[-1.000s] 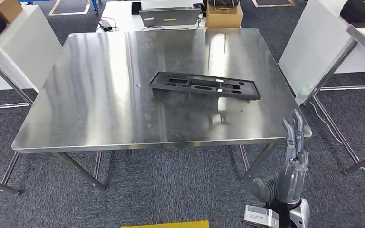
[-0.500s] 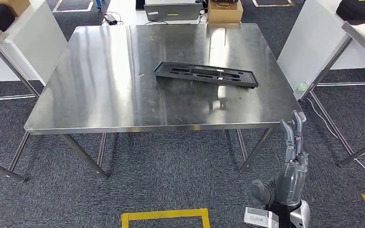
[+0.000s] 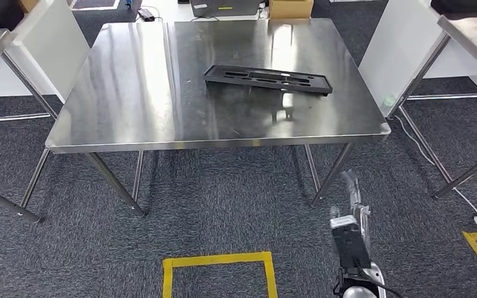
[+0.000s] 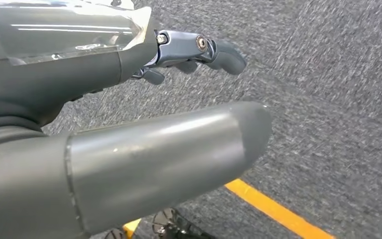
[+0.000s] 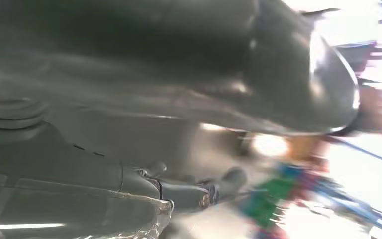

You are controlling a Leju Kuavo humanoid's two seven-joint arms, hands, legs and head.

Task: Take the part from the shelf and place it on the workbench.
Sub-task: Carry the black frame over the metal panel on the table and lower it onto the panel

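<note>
Right hand (image 3: 351,186) low, empty, part (image 3: 268,79) well apart on workbench (image 3: 130,118)

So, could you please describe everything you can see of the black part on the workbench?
The black part is a long, flat, matte panel that looks like moulded plastic, with several elongated slots along it. It lies flat on the steel workbench, right of centre and towards the far side, slightly skewed to the edges. No hand touches it.

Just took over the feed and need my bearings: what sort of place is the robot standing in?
Probably a lab or workshop test area. A square stainless-steel workbench carries a long black plastic part, yellow tape marks a box on the grey carpet, and white partition panels flank the bench.
</note>
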